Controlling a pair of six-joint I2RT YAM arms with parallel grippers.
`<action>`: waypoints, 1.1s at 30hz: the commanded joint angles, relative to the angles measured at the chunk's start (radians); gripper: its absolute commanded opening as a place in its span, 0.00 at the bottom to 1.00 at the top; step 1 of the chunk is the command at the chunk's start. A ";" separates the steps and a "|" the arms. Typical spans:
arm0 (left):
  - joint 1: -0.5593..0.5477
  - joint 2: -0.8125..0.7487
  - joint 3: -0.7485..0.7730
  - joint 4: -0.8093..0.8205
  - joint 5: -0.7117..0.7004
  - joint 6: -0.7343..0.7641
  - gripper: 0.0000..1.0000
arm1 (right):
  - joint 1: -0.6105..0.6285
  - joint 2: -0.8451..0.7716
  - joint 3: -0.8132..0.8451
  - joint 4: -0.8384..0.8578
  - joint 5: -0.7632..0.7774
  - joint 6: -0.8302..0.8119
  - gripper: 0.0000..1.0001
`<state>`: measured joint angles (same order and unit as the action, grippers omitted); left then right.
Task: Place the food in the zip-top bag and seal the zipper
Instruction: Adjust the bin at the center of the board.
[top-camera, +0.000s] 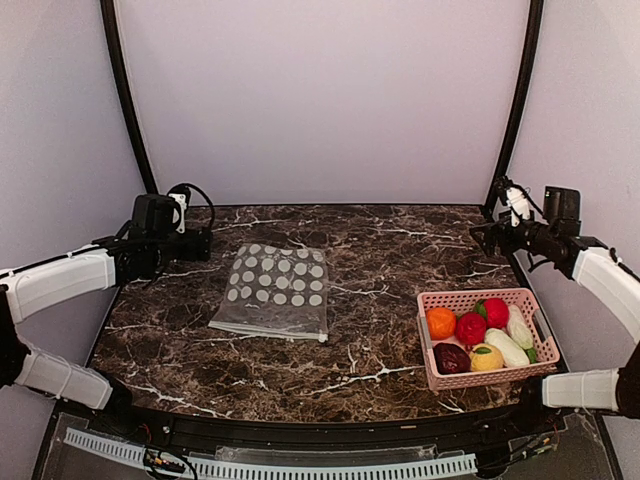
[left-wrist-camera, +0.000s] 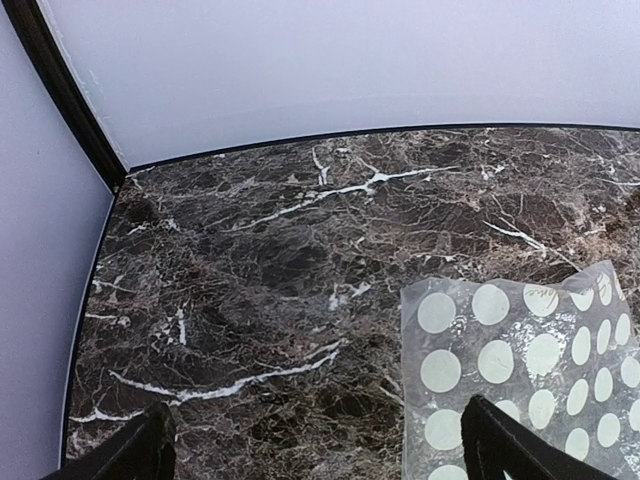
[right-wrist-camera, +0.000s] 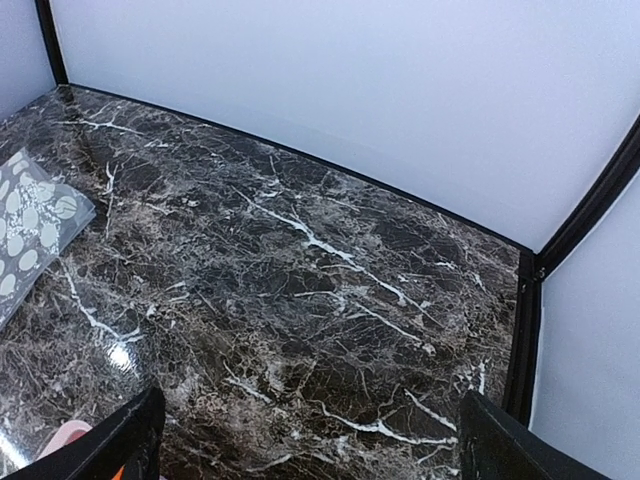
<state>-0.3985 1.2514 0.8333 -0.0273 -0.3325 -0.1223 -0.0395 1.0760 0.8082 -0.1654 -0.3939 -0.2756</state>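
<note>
No readable text, label or number appears on anything.

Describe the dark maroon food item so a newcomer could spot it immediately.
Find the pink basket on the marble table, near right side. In its near-left corner lies the maroon piece, beside the yellow one; it alone is dark and brownish.

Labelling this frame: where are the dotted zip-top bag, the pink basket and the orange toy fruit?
dotted zip-top bag (top-camera: 273, 290), top view, middle of the bag.
pink basket (top-camera: 462, 298), top view, far wall.
orange toy fruit (top-camera: 440, 323), top view, its centre.
</note>
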 joint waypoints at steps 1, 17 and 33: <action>0.011 -0.026 -0.026 0.028 -0.032 -0.017 0.99 | -0.006 0.013 0.027 -0.059 -0.084 -0.140 0.98; 0.016 -0.065 -0.033 0.044 0.095 -0.043 0.99 | 0.004 0.224 0.270 -0.696 -0.226 -0.813 0.90; 0.016 -0.154 -0.051 0.089 0.152 0.041 0.99 | 0.148 0.470 0.368 -0.847 0.005 -0.933 0.57</action>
<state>-0.3885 1.1259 0.7593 0.0666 -0.2417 -0.1268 0.0799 1.5173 1.1561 -0.9806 -0.4515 -1.1870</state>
